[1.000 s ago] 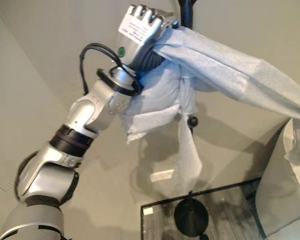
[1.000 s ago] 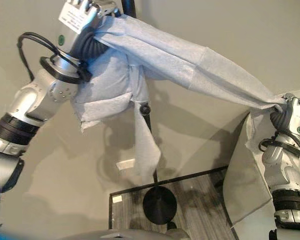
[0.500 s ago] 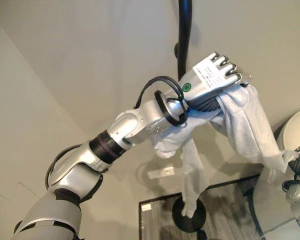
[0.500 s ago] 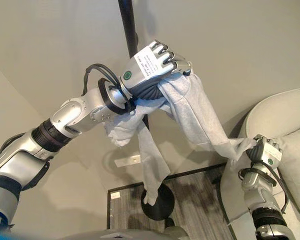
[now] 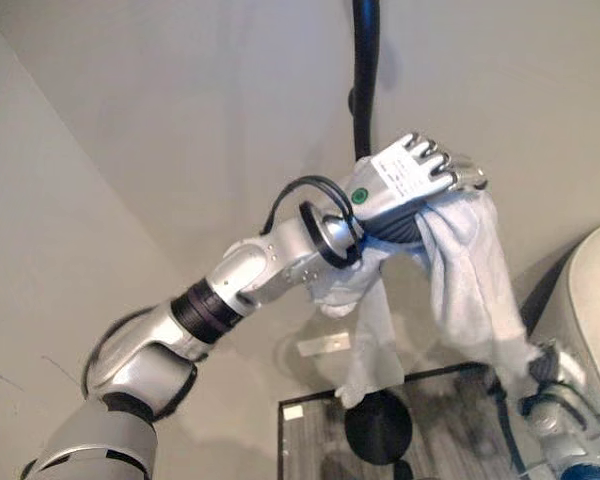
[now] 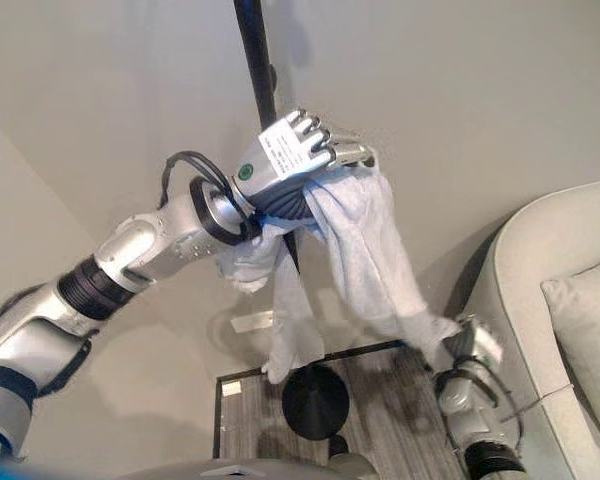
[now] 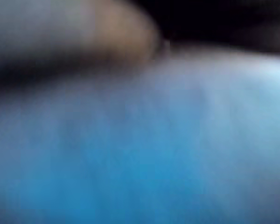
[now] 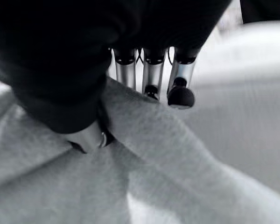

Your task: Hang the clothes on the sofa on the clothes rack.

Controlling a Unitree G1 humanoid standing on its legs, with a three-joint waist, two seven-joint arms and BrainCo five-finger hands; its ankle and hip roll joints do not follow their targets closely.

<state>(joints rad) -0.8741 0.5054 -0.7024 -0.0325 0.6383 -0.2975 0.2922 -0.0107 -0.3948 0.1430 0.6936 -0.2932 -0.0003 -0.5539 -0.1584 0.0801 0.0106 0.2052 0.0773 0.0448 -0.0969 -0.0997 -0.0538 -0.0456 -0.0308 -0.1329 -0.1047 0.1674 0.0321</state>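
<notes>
A: Up by the rack pole (image 6: 252,60), why's the garment (image 6: 365,255) bunched there?
B: Prob. so the left hand (image 6: 298,150) can lift it toward a peg; fingers curled round the cloth.
A: Right hand (image 6: 467,350)?
B: Low, near the sofa (image 6: 570,330), fingers curled, pinching the other end w/ thumb.

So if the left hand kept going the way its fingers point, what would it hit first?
Probably nothing: the left hand, gripping the grey garment beside the rack pole, points past the pole toward the bare wall. Depth is unclear.
</notes>
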